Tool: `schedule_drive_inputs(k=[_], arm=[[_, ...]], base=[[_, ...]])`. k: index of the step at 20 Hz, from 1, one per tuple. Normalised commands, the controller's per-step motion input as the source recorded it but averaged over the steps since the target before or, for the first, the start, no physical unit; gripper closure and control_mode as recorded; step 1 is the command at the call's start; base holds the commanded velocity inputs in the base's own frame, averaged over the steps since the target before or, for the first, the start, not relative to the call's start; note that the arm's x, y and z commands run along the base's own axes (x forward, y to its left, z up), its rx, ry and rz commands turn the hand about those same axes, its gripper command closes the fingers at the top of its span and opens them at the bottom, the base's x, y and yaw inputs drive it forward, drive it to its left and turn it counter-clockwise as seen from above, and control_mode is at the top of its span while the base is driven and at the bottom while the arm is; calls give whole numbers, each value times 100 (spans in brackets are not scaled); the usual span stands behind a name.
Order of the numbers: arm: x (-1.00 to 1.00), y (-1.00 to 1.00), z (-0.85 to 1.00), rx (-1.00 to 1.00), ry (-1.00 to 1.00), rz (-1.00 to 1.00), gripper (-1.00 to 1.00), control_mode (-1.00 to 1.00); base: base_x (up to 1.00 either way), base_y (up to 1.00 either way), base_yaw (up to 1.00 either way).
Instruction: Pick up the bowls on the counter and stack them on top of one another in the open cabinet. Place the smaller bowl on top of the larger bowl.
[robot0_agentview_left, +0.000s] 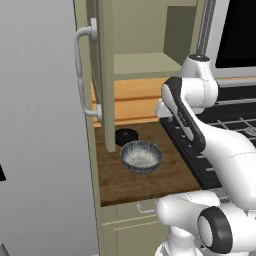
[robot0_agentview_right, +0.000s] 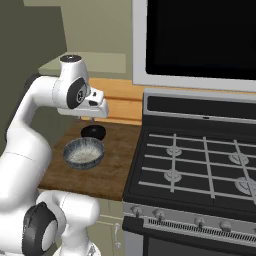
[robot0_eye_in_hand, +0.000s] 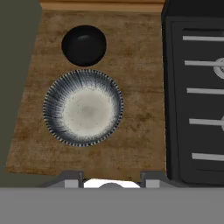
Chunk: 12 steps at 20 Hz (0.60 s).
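Observation:
Two bowls stand one behind the other on the dark wood counter (robot0_agentview_left: 150, 186) (robot0_agentview_right: 107, 176) (robot0_eye_in_hand: 140, 131). The larger bowl (robot0_agentview_left: 141, 156) (robot0_agentview_right: 83, 153) (robot0_eye_in_hand: 83, 107) is grey-blue and ribbed with a pale speckled inside. Just behind it, almost touching, sits the smaller bowl (robot0_agentview_left: 126, 136) (robot0_agentview_right: 93, 132) (robot0_eye_in_hand: 84, 45), low and solid black. My gripper (robot0_agentview_right: 92, 119) (robot0_eye_in_hand: 111, 178) hangs well above the counter, pointing down near the bowls, fingers apart with nothing between them. The open cabinet (robot0_agentview_left: 145, 65) (robot0_agentview_right: 100, 62) is above the counter, its door (robot0_agentview_left: 105, 75) swung out on the left.
A black gas stove (robot0_agentview_left: 235, 125) (robot0_agentview_right: 200, 160) (robot0_eye_in_hand: 197, 87) borders the counter on the right, under a dark microwave (robot0_agentview_right: 200, 40). A tall grey panel (robot0_agentview_left: 40, 125) closes the left side. A beige drawer (robot0_agentview_left: 145, 207) sits under the counter front.

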Motion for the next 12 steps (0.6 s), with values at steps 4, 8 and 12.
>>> schedule_drive_inputs(k=[4,8,12], arm=[[-25,4,-9,-6,0,5,-100,-100],[-10,11,-47,-12,21,8,-100,-100],[8,2,-81,-11,16,4,-100,-100]], base=[[0,0,0],[0,0,0],[0,0,0]])
